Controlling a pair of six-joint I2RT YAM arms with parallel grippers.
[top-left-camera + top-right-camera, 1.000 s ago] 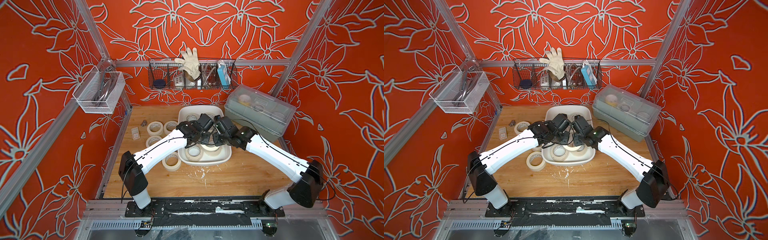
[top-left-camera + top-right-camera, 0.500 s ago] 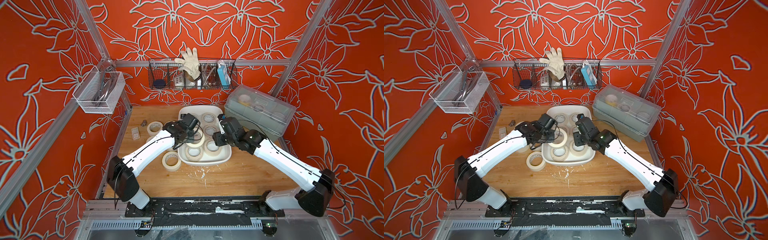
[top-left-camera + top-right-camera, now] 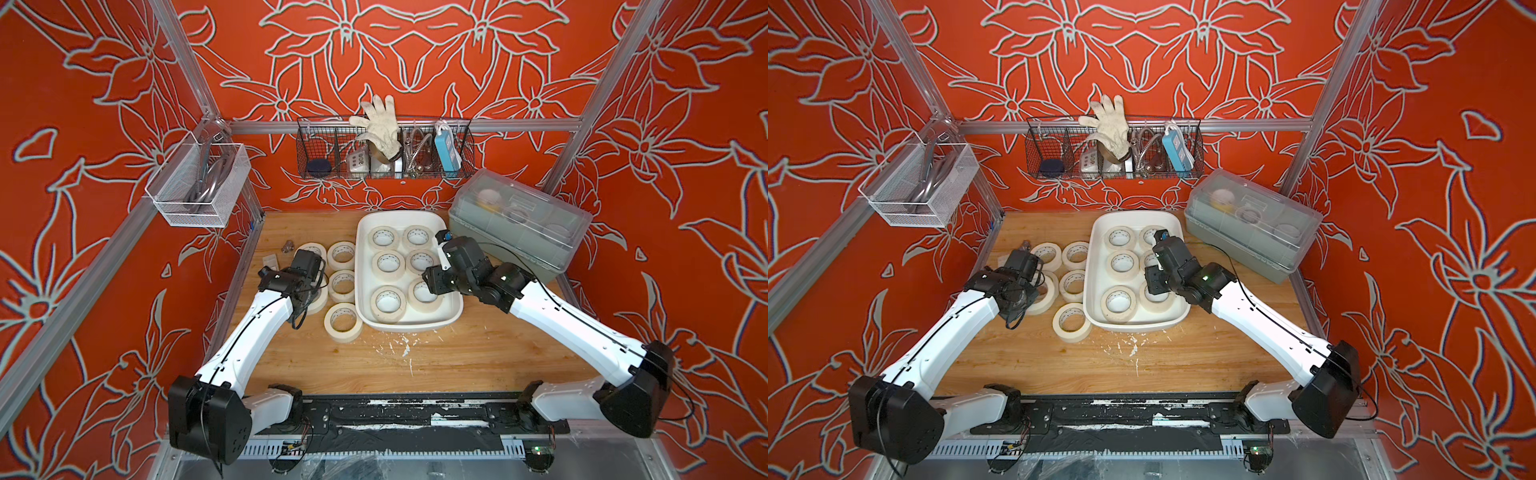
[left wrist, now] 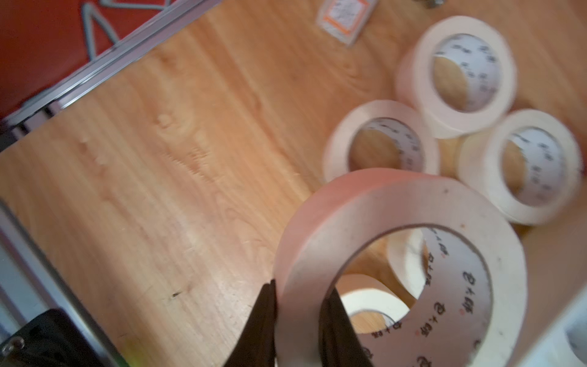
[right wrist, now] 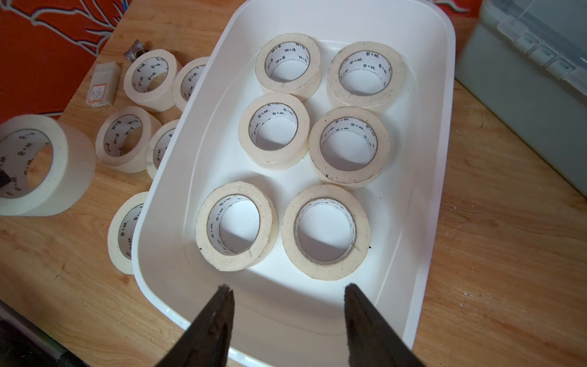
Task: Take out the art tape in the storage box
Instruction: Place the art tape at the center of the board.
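Both arms have swung apart from the box middle. Left claw point(image 4: 300, 287), at frame left in the top views, pinches one art tape roll point(image 4: 397, 222) across its wall; lower it flat onto the table point(image 3: 415, 365) beside the loose rolls point(image 3: 343, 337). Right claw point(image 5: 287, 287), jaws wide and empty, hovers over the storage box point(image 5: 413, 197) near end. Six rolls point(image 5: 327, 192) remain inside. Only the left wrist view shows that pinch.

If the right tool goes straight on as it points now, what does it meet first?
Probably the bare floor of the storage box, before the two nearest art tape rolls; the right tool aims at the gap between them. Depth is unclear: a roll's edge might come first.
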